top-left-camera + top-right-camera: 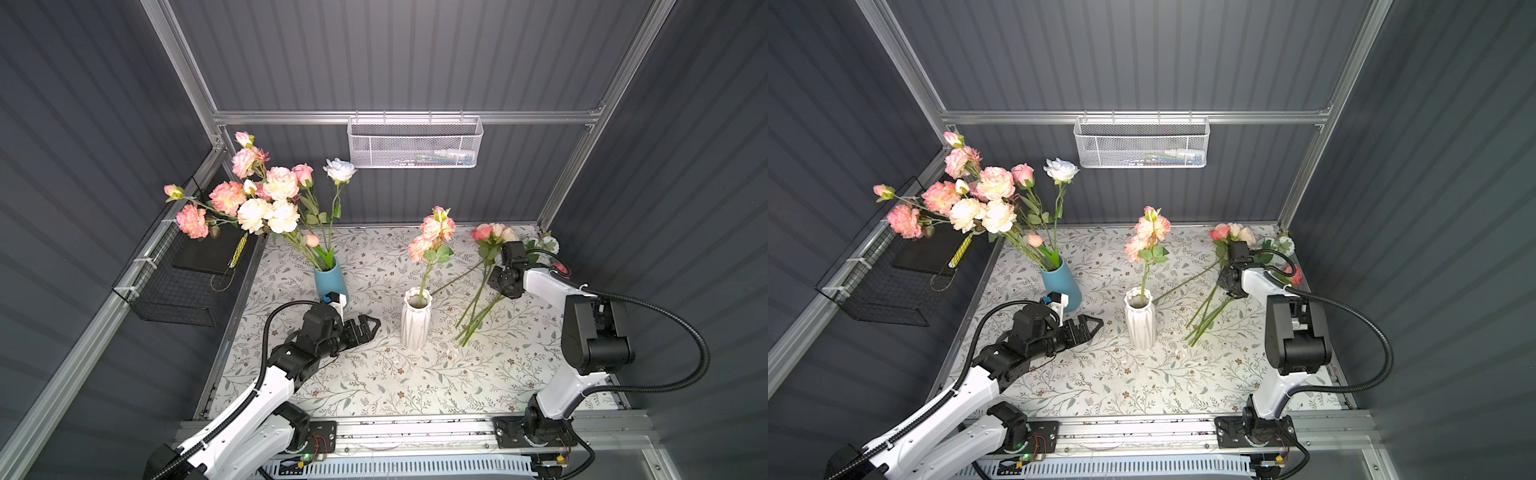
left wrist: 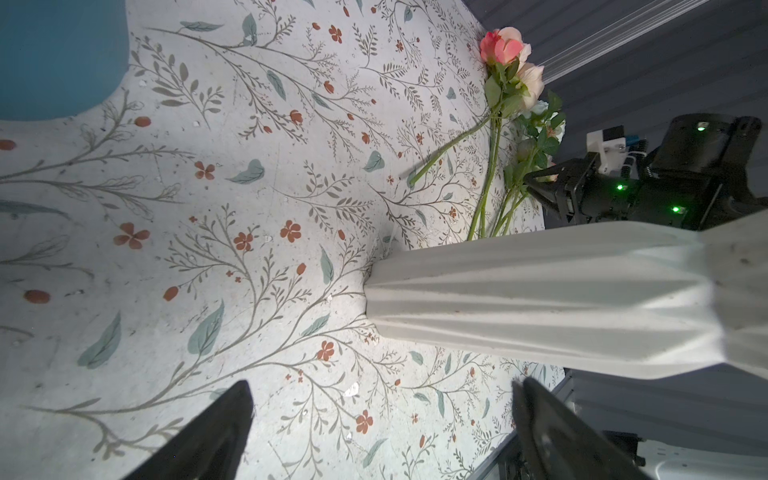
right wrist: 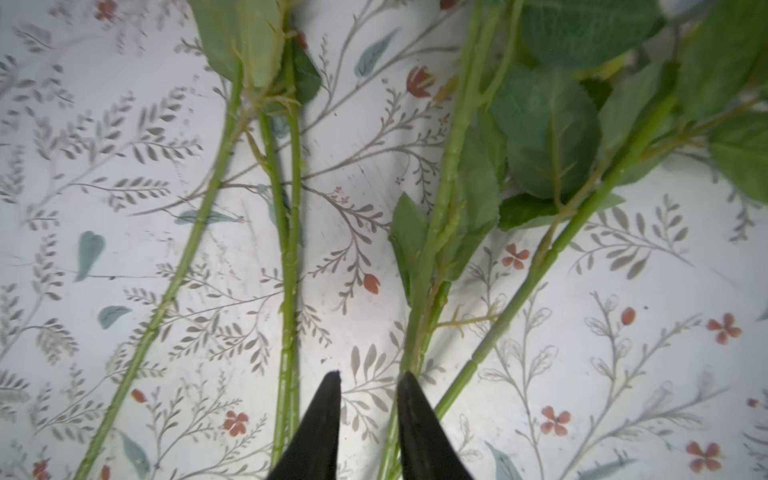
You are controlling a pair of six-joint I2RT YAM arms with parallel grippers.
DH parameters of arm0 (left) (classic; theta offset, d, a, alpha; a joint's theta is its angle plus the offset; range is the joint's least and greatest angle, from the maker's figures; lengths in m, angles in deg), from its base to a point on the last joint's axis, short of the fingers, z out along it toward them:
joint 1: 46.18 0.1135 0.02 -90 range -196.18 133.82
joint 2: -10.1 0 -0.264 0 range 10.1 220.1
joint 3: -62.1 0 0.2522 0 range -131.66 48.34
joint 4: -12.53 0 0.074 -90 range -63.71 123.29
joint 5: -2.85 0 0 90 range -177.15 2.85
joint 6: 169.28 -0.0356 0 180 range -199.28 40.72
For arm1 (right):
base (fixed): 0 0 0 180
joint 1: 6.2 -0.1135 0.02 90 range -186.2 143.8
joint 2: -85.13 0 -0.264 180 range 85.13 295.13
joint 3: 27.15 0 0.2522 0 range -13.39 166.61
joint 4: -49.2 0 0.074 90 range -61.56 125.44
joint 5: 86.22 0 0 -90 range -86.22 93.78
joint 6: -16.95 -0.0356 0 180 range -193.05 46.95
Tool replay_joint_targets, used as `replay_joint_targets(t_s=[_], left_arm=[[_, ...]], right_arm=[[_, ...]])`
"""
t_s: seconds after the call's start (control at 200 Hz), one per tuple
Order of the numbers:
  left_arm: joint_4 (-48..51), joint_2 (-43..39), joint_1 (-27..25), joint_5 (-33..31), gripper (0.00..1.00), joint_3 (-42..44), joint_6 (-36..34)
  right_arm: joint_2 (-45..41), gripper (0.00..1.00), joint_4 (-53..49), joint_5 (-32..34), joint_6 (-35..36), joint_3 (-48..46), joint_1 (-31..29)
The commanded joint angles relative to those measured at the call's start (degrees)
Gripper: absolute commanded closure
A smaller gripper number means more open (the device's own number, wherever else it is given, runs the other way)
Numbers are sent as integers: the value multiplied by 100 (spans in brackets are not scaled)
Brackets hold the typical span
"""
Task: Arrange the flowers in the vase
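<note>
A white ribbed vase (image 1: 415, 322) (image 1: 1140, 322) (image 2: 540, 299) stands mid-table with one pink-peach flower (image 1: 432, 237) (image 1: 1152, 232) in it. A blue vase (image 1: 331, 281) (image 1: 1061, 283) at the back left holds a big bunch of flowers (image 1: 266, 197). Several loose flowers (image 1: 478, 307) (image 1: 1208, 309) (image 2: 505, 48) lie on the cloth at the right. My right gripper (image 3: 370, 376) (image 1: 503, 291) hangs just over their stems (image 3: 287, 249), jaws a narrow gap apart with only cloth between them. My left gripper (image 2: 382, 390) (image 1: 372, 324) (image 1: 1096, 322) is wide open, empty, left of the white vase.
A white mesh basket (image 1: 415, 143) hangs on the back rail. On the left wall, a black wire basket (image 1: 178, 291) holds a dark box. The floral tablecloth (image 1: 374, 386) covers the table, and an aluminium rail (image 1: 415, 428) runs along its front edge.
</note>
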Motion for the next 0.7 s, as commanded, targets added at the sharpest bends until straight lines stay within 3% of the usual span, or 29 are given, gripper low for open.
replay_joint_targets(t_s=[0.0,0.13,0.36,0.47,0.695], left_arm=[[100,-75,-13,-41,0,27,-125],[186,-155,-13,-88,0,21,-164],[213,-160,-12,-103,0,19,-166],[195,-149,-12,-106,0,10,-164],[184,-86,-13,-89,0,-147,-129]], right_arm=[[179,72,-375,-68,-79,139,69],[369,73,-467,-138,-123,231,75],[78,91,-111,-209,-46,9,78],[-347,100,211,-274,128,-234,46],[-1842,100,1007,-339,325,-1066,-160]])
